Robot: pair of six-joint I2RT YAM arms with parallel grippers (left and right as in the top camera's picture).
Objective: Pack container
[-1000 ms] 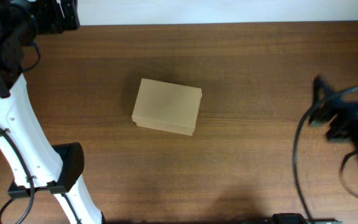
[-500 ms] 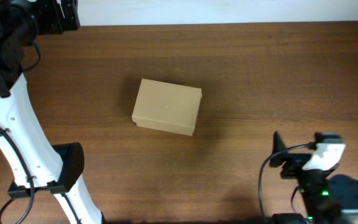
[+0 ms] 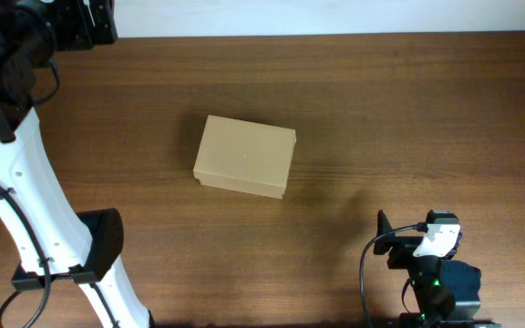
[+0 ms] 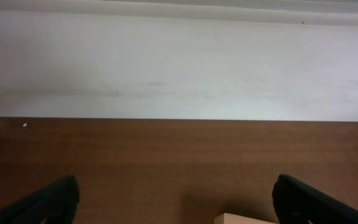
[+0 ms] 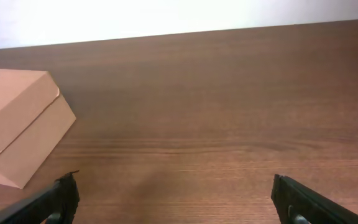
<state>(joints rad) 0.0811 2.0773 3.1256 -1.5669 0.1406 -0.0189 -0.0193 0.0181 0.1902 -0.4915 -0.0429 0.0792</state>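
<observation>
Sitting flat near the middle of the table (image 3: 408, 118) is the box (image 3: 245, 157), one only, tan-brown cardboard with plain sides. Its lid is down, and the seam where the flap meets the body shows along the corner in the right wrist view. It lies a touch askew, its long sides running roughly from 9 to 3 o'clock and dipping slightly at the 3 o'clock end. Nothing touches it.

Around it I count two arms. The left arm (image 3: 25, 182), white with black joints, climbs the table's 9 o'clock edge, and its head reaches the 10 o'clock corner. The right arm (image 3: 427, 260) is low at about 5 o'clock from the box, well apart from it.

Two grippers, each with two dark fingers. The left gripper (image 4: 175, 190) stands with its jaws spread wide and nothing between them. Its camera faces the white wall (image 4: 179, 62) past the 12 o'clock edge, with only a sliver of the box at the bottom of its view. The right gripper (image 5: 174, 190) is likewise spread wide and holds nothing, above bare wood, with the box off towards its 10 o'clock.
</observation>
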